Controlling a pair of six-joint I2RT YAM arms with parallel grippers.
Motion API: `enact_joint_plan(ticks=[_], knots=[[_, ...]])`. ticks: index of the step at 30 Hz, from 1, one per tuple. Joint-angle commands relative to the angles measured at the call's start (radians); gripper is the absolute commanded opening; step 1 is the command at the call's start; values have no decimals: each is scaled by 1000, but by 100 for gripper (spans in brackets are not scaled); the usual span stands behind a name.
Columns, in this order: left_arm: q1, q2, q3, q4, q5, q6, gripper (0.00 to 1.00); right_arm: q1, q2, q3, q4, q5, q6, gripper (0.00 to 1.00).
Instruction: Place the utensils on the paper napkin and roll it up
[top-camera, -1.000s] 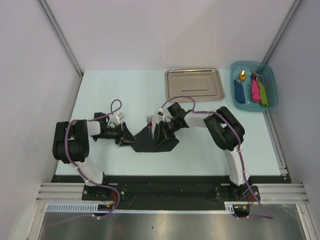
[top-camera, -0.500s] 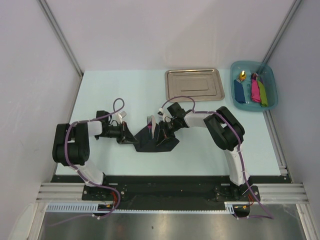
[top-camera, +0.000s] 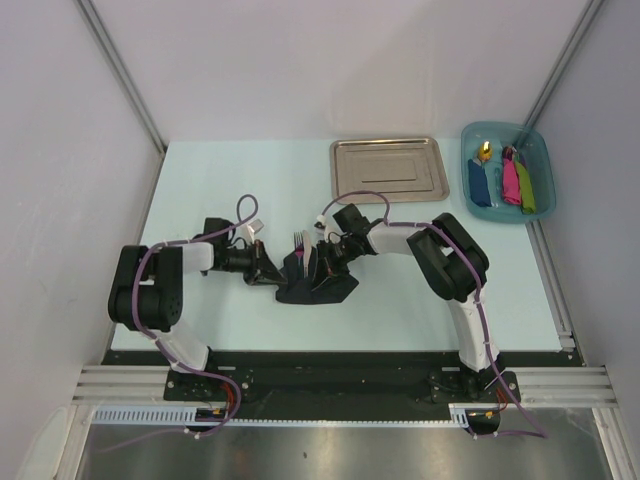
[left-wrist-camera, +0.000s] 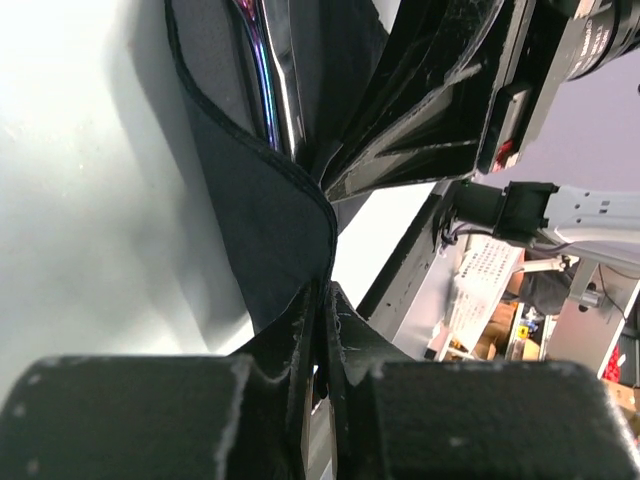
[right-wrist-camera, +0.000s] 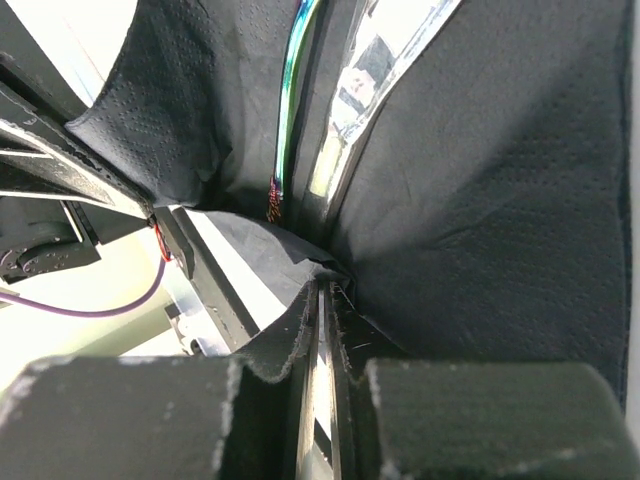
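Note:
The black paper napkin (top-camera: 322, 288) lies at the table's middle with its left edge lifted. The utensils (top-camera: 299, 244) rest on it, the fork's silvery tines sticking out past its far edge. My left gripper (top-camera: 268, 272) is shut on the napkin's left corner (left-wrist-camera: 285, 230). My right gripper (top-camera: 325, 270) is shut on a fold near the napkin's middle. An iridescent utensil handle (right-wrist-camera: 290, 80) and a shiny one (right-wrist-camera: 385, 60) lie in the fold in the right wrist view. The handles (left-wrist-camera: 268, 75) also show in the left wrist view.
A shiny steel tray (top-camera: 389, 167) sits at the back centre. A teal bin (top-camera: 507, 170) with blue, pink and green items stands at the back right. The right gripper's fingers (left-wrist-camera: 440, 90) fill the upper right of the left wrist view.
My left gripper has moved right toward the right gripper, pulling the napkin's left corner inward and folding the sheet narrower. The right gripper has stayed in place.

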Motion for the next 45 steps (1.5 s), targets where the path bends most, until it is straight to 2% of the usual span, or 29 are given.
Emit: enact_joint_plan(ticks=[1,15,24,28,30,32,33,36,37,41,45], knots=[[-9,-11,16,43,8,-36,11,10,1,28,49,-5,15,11],[25,-15,4,7,-35,-41,11,62,-10,31,100,-15,40,11],[39,-15,1,-18,-62,-21,18,38,-52,16,19,36,-8,10],[46,-43,-2,-16,-85,-7,25,16,-85,-18,1,43,-25,10],[100,-67,-7,-10,-125,-1,29,12,-95,-33,-7,48,-33,10],[117,-100,1,-15,-159,24,38,9,-95,-42,-9,50,-40,10],[121,-104,7,-21,-160,39,47,10,-94,-44,-9,48,-40,10],[118,-127,36,-107,-154,145,52,13,-83,-41,0,40,-31,11],[118,-155,42,-119,-154,216,52,13,-82,-41,2,40,-31,11],[88,-196,59,-186,-110,327,51,21,-82,-39,8,37,-28,11],[-16,-221,85,-266,-79,372,41,21,-83,-39,2,42,-31,11]])
